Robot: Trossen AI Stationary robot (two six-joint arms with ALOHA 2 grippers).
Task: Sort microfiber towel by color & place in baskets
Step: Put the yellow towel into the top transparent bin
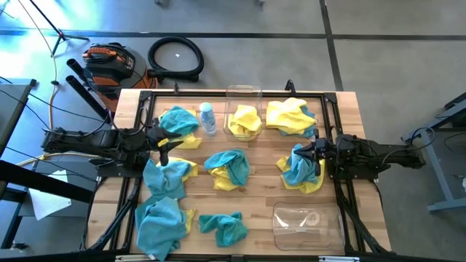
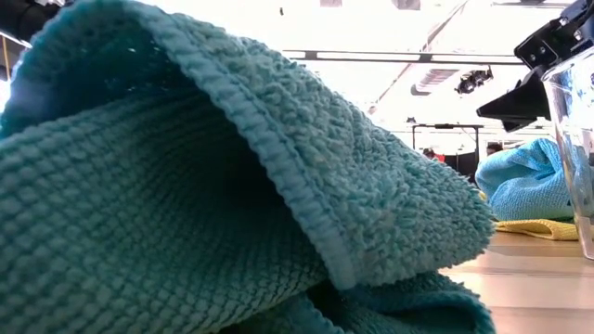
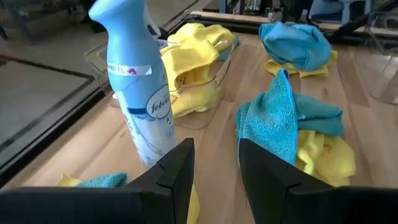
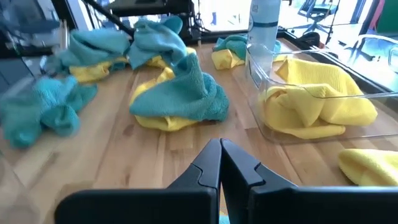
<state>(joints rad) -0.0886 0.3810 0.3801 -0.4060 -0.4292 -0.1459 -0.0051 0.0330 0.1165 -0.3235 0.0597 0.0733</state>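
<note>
The only writing I can read is on the pale blue spray bottle (image 3: 138, 93) standing on the worktop just ahead of my left tool (image 3: 214, 180). Its white label carries a cursive brand name beginning "Febr", the rest turned out of sight. A white band higher up holds print too small to read.

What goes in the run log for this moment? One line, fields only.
left pincer: open, empty, by spray bottle | right pincer: shut, empty | far basket: yellow towel | near basket: no towels
</note>
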